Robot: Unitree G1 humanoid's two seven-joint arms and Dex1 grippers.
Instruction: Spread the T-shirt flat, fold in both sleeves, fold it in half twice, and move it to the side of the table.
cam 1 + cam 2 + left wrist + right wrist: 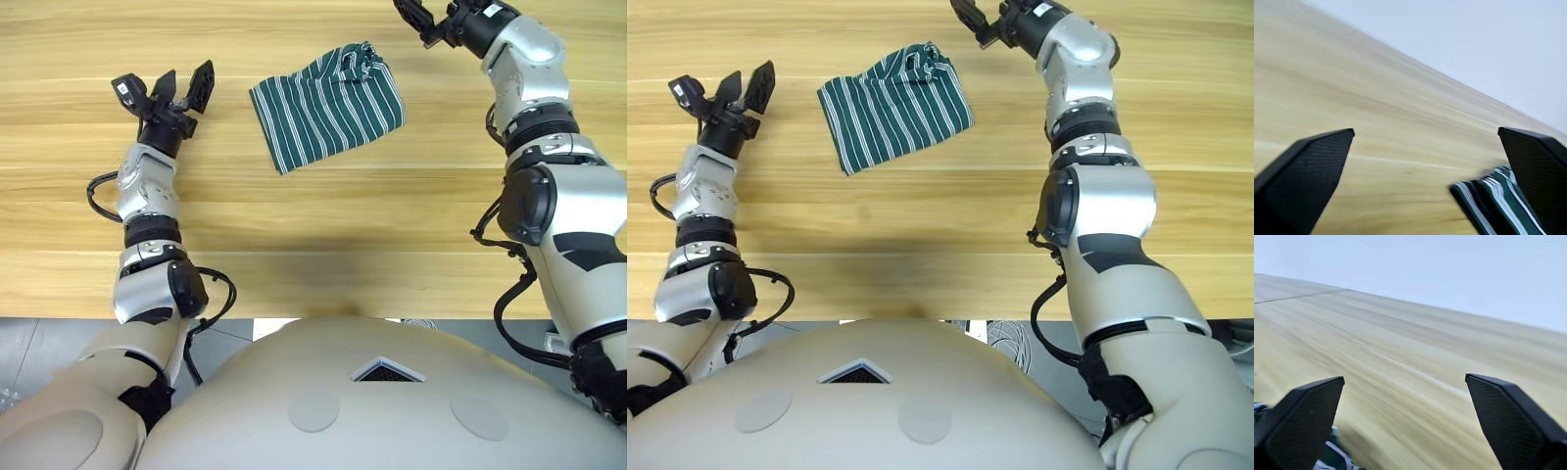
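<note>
T-shirt [326,106]: folded green-and-white striped bundle lay on wooden table [392,225], long axis left-right, right end angled away from robot, bunched cloth at far right corner | left gripper [186,74]: fingers apart, empty, near its left | right gripper [1404,378]: fingers apart, empty, beyond far right corner

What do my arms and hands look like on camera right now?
Both arms, left arm and right arm, are silver-grey rounded shells with black joint rings. Black cables loop beside the joints. The left hand and right hand are black, each with two wedge-shaped fingers with a fine woven texture.
</note>
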